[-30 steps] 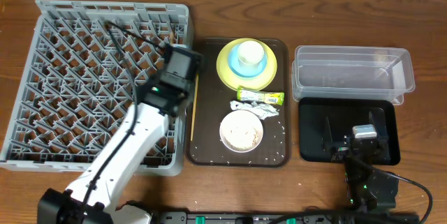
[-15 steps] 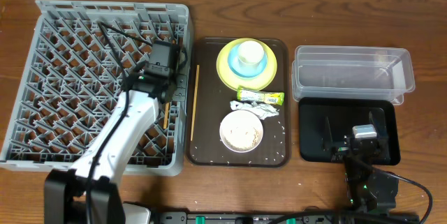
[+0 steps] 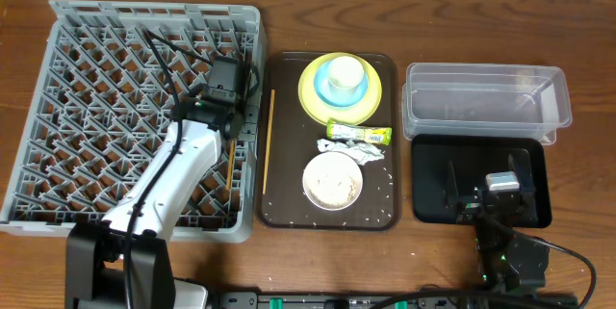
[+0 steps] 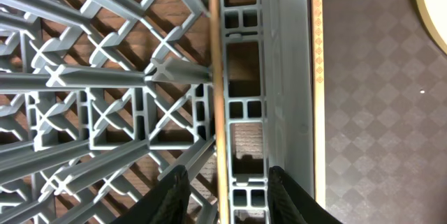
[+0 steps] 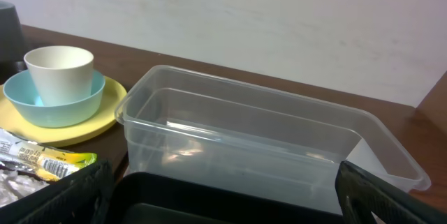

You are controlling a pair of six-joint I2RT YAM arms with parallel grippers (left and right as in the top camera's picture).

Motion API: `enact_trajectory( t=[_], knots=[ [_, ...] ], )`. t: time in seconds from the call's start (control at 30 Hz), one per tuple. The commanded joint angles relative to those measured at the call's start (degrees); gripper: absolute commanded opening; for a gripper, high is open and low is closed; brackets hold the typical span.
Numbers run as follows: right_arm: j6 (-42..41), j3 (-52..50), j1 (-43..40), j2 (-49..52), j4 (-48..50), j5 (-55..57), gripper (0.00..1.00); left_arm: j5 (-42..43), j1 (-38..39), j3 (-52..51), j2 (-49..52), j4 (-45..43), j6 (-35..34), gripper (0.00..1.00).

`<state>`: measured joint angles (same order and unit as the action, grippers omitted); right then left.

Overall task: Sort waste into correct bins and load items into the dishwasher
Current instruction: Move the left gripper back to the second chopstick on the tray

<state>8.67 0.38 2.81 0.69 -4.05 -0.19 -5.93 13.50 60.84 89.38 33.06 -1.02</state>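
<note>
My left gripper (image 3: 231, 99) is open over the right edge of the grey dish rack (image 3: 96, 78). One chopstick (image 4: 217, 105) lies in the rack between the fingers (image 4: 228, 197), not gripped. A second chopstick (image 3: 267, 141) lies on the brown tray (image 3: 284, 203). The tray holds a yellow plate (image 3: 313, 92) with a blue bowl (image 3: 325, 83) and white cup (image 3: 346, 75), a green-yellow wrapper (image 3: 361, 136), crumpled paper (image 3: 366, 152) and a white bowl of rice grains (image 3: 333, 180). My right gripper (image 5: 230, 199) is open and empty over the black tray (image 3: 433, 155).
The clear tub (image 3: 486, 107) stands behind the black tray, and it fills the right wrist view (image 5: 244, 140). Loose grains are scattered on the brown tray. Cables trail over the rack behind my left arm.
My left gripper moved down over the rack's right edge. A chopstick now lies in the rack there. The right arm has not moved.
</note>
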Motion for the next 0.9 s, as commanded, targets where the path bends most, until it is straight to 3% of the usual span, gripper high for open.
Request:
enact_trajectory(
  t=[0.0, 0.17, 0.27, 0.3, 0.33, 0.37, 0.4, 0.43, 0.47, 0.53, 0.63, 0.7, 0.8, 0.87],
  knots=[
    [0.61, -0.09, 0.37, -0.31, -0.24, -0.07, 0.99, 0.59, -0.09, -0.59, -0.79, 0.50, 0.26, 0.36],
    [0.61, -0.09, 0.37, -0.31, -0.24, -0.07, 0.99, 1.18, -0.02, -0.04, -6.64, 3.02, -4.26, 0.40],
    [0.61, -0.09, 0.37, -0.31, -0.22, -0.07, 0.99, 6.19, -0.04, 0.04, -13.31, 3.15, -5.33, 0.44],
    [0.61, -0.09, 0.37, -0.31, -0.24, -0.07, 0.99, 8.46, -0.04, 0.04, -15.28, 3.10, -5.31, 0.49],
    [0.61, -0.09, 0.37, -0.31, -0.22, -0.07, 0.99, 10.51, -0.02, 0.04, -17.05, 3.17, -5.31, 0.64],
    [0.63, -0.09, 0.37, -0.31, -0.22, -0.07, 0.99, 13.33, -0.02, 0.02, -18.80, 3.32, -5.29, 0.73],
    [0.63, -0.09, 0.37, -0.31, -0.22, -0.07, 0.99, 15.96, -0.02, 0.02, -19.89, 3.61, -5.27, 0.75],
    [0.61, -0.09, 0.37, -0.31, -0.22, -0.07, 0.99, 19.06, -0.02, 0.02, -20.76, 3.78, -5.29, 0.69],
    [0.61, -0.09, 0.37, -0.31, -0.24, -0.07, 0.99, 22.77, 0.09, 0.02, -21.46, 3.82, -5.29, 0.55],
    [0.61, -0.09, 0.37, -0.31, -0.22, -0.07, 0.99, 28.81, 1.36, 0.02, -21.77, 4.02, -5.29, 0.44],
    [0.63, -0.09, 0.37, -0.31, -0.22, -0.07, 0.99, 28.09, 5.66, -0.37, -20.94, 4.20, -5.53, 0.25],
    [0.61, -0.09, 0.37, -0.31, -0.22, -0.07, 0.99, 22.12, 9.42, -0.98, -19.82, 4.22, -7.72, 0.22],
    [0.61, -0.09, 0.37, -0.31, -0.22, -0.07, 0.99, 8.00, 15.17, -1.49, -16.85, 4.20, -14.45, 0.08],
    [0.61, -0.09, 0.37, -0.31, -0.24, -0.07, 0.99, -1.14, 18.51, -1.49, -14.16, 4.20, -19.06, 0.08]
  ],
)
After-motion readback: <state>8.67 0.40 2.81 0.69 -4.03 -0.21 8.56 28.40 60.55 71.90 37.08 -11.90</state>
